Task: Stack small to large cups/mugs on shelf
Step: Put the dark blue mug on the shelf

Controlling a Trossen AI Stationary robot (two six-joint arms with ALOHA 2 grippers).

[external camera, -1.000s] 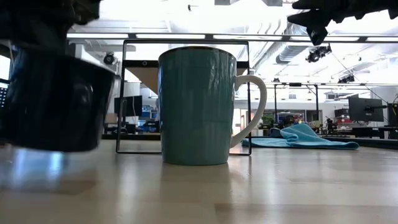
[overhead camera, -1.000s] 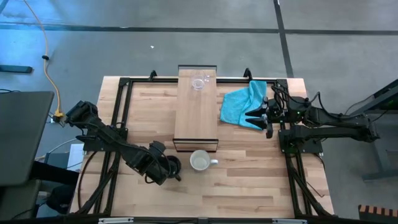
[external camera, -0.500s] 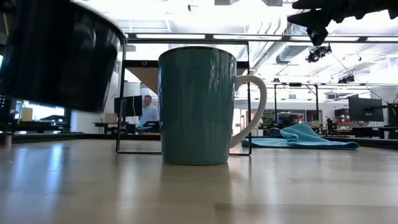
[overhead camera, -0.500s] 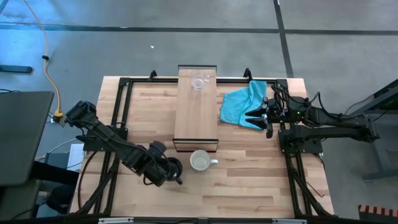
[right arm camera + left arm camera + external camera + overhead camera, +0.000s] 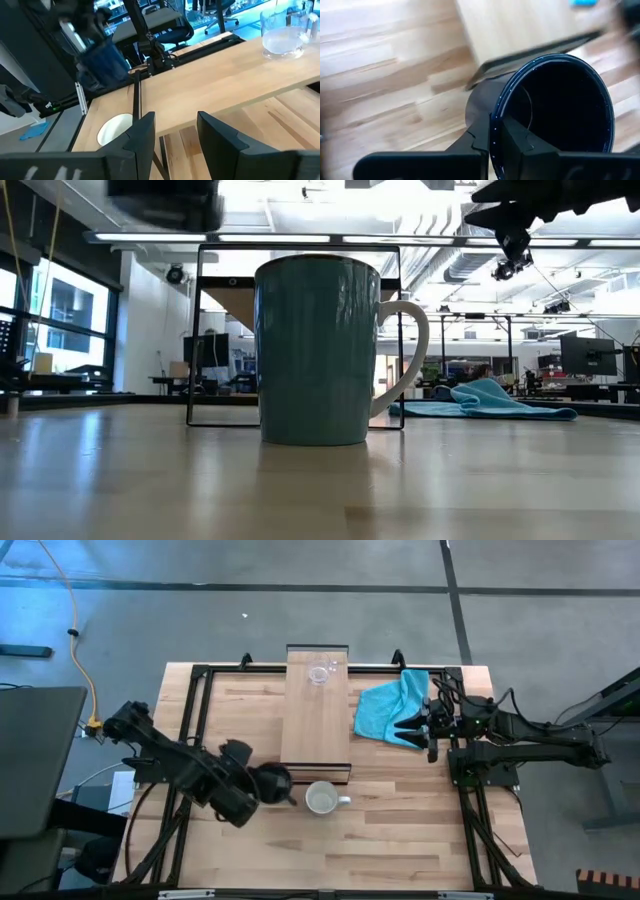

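**One mug lifted, two vessels waiting**

One vessel, the black mug [image 5: 271, 783], is held by the left gripper [image 5: 496, 135], whose fingers are pinched on the rim, one inside and one outside. It is carried clear of the table [image 5: 400, 850], just short of the near end of the shelf [image 5: 315, 720]. The teal mug [image 5: 322, 799] stands on the table just beside the carried mug, on the side away from the left arm. The glass cup [image 5: 320, 674] is already set on the far end of the shelf, well ahead of the gripper. The right gripper [image 5: 172, 132] is parked with fingers apart beside the turquoise cloth [image 5: 385, 705], pointed toward the shelf.

The chief risks are judged as follows. Because the mug is gripped by its rim only, it could swing or slip if the arm is moved sharply. The shelf edge could be struck by the mug's base if height is not gained before the reach forward. The teal mug could be knocked, being so close.

Compared with a second ago, the black mug has been raised and brought nearer the shelf: in the low view it filled the left side, and now only its base [image 5: 163, 200] shows at the top.
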